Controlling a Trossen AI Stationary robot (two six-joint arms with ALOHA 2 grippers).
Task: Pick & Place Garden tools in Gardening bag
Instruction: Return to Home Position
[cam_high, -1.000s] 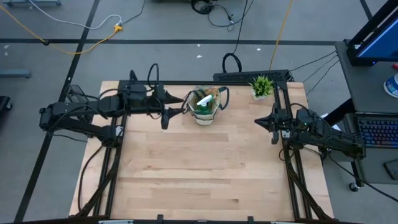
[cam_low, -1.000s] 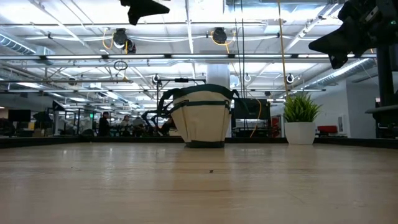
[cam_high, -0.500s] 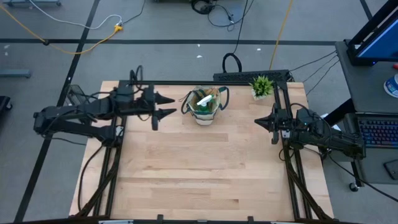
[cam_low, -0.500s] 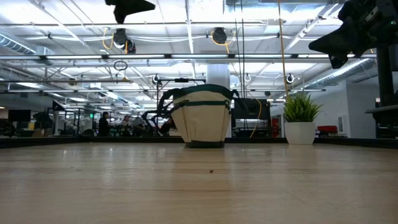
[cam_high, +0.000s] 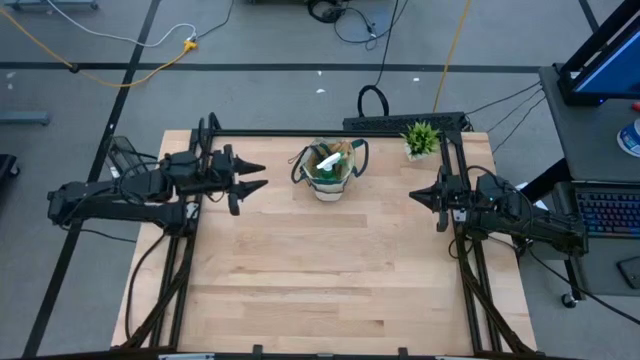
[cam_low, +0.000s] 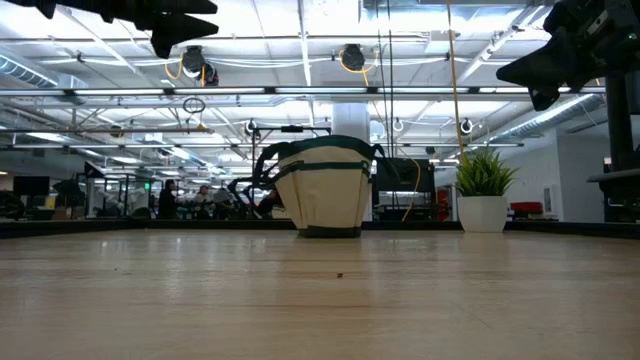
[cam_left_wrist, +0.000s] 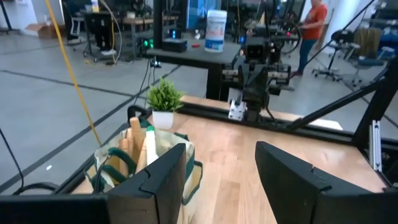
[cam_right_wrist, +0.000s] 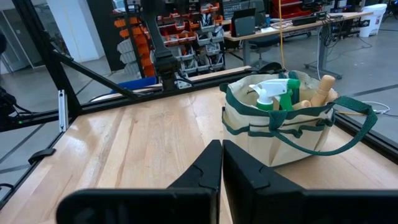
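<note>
The beige gardening bag (cam_high: 328, 172) with dark handles stands on its base at the table's far middle; it also shows in the low view (cam_low: 325, 187). Inside it stand the green spray bottle with white nozzle (cam_right_wrist: 273, 94) and wooden tool handles (cam_right_wrist: 322, 89), also seen in the left wrist view (cam_left_wrist: 135, 134). My left gripper (cam_high: 258, 176) is open and empty, high above the table to the left of the bag. My right gripper (cam_high: 414, 196) is shut and empty at the table's right edge.
A small spiky green potted plant (cam_high: 421, 139) stands at the far right corner. Black frame rails (cam_high: 300, 132) run along the table's far, left and right sides. The bare wooden table top (cam_high: 320, 270) stretches toward the near edge.
My left gripper has drawn back from the bag toward the table's left edge, staying high and open. The bag and my right arm have kept still.
</note>
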